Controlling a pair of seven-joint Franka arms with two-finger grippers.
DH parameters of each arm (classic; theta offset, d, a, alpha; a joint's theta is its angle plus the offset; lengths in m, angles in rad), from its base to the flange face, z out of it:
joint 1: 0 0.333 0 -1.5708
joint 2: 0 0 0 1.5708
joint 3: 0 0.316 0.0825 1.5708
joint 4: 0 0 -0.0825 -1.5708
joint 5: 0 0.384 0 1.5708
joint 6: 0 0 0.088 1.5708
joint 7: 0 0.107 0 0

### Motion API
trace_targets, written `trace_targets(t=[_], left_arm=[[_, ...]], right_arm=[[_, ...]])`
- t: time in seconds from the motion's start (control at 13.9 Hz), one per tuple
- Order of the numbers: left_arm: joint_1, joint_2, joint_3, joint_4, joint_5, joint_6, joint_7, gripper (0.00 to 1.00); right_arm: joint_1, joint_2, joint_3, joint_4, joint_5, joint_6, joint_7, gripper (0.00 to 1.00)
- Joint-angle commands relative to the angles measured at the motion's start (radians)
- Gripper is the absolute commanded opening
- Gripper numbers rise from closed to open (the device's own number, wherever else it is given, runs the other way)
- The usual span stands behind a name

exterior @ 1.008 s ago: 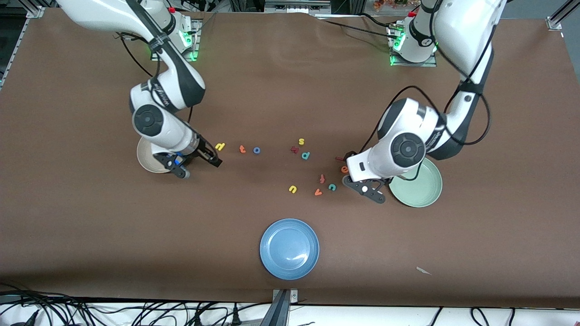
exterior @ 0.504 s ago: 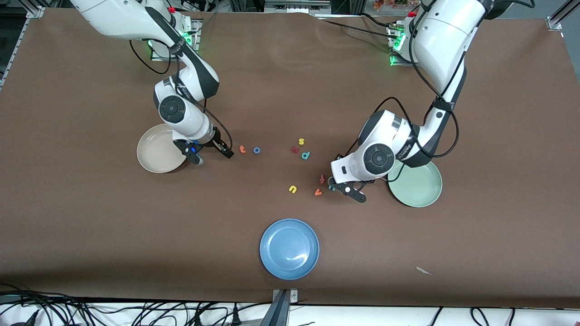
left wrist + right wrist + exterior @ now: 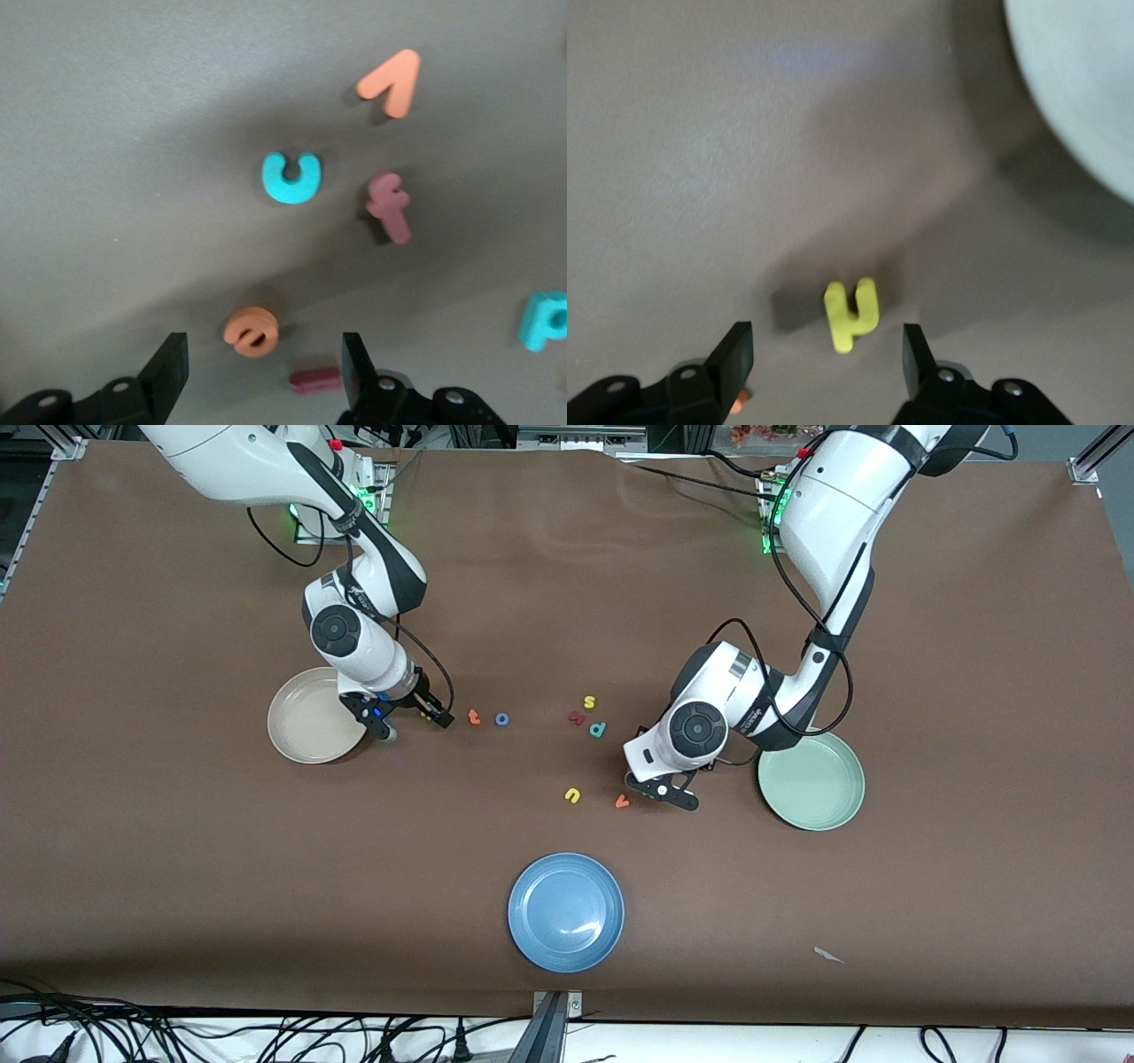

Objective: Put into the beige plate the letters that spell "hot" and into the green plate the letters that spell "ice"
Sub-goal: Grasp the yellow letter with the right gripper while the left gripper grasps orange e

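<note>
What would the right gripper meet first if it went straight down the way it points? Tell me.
Most likely the yellow h. The right gripper hangs open above it, beside the beige plate, with the letter lying between the fingers' line and nothing else under them. Height above the table is unclear.

You get even, fairly bright overhead light on the brown table (image 3: 177,868), with only short soft shadows under the arms. The blue plate (image 3: 566,911) carries a small white glare streak. Green indicator lamps glow at both arm bases. Your left wrist view is soft, the teal c (image 3: 291,178) and orange e (image 3: 252,331) blurred at their edges, each casting a faint shadow. Your right wrist view is blurrier, with the yellow h (image 3: 852,314) smeared and the beige plate (image 3: 1081,80) washed out pale.
</note>
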Motion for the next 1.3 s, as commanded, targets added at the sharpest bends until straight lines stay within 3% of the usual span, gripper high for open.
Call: trace_targets(t=[0.0,0.14,0.29,0.65,0.72,0.86,0.94,1.08,1.15,1.22], left_arm=[[-0.006,0.007,0.007,-0.064,0.06,0.107,-0.041,0.78],[0.0,0.004,0.006,-0.067,0.062,0.107,-0.041,0.75],[0.0,0.001,0.006,-0.067,0.062,0.104,-0.042,0.72],[0.005,-0.015,0.004,-0.071,0.062,0.07,-0.041,0.71],[0.005,-0.016,0.006,-0.071,0.062,0.064,-0.039,0.61],[0.006,-0.018,0.004,-0.071,0.06,0.056,-0.046,0.2],[0.008,-0.022,0.004,-0.071,0.06,0.053,-0.046,0.1],[0.011,-0.024,0.004,-0.064,0.06,0.046,-0.042,0.03],[0.011,-0.024,0.004,-0.06,0.06,0.046,-0.044,0.01],[0.011,-0.027,0.006,-0.055,0.06,0.043,-0.044,0.01]], right_arm=[[0.002,-0.025,-0.019,-0.031,-0.005,0.021,-0.049,0.77],[0.002,-0.022,-0.019,-0.031,-0.005,0.022,-0.047,0.77],[0.002,-0.019,-0.019,-0.033,-0.005,0.022,-0.046,0.65],[0.005,-0.009,-0.019,-0.034,-0.005,0.025,-0.043,0.65],[0.008,-0.006,-0.019,-0.034,-0.005,0.025,-0.044,0.65],[0.02,-0.003,-0.019,-0.034,-0.005,0.025,-0.044,0.65],[0.02,-0.002,-0.019,-0.034,-0.005,0.025,-0.044,0.65],[0.02,0.001,-0.019,-0.033,-0.005,0.025,-0.046,0.64],[0.02,0.001,-0.019,-0.033,-0.005,0.025,-0.049,0.53],[0.02,0.001,-0.019,-0.031,-0.005,0.025,-0.053,0.5]])
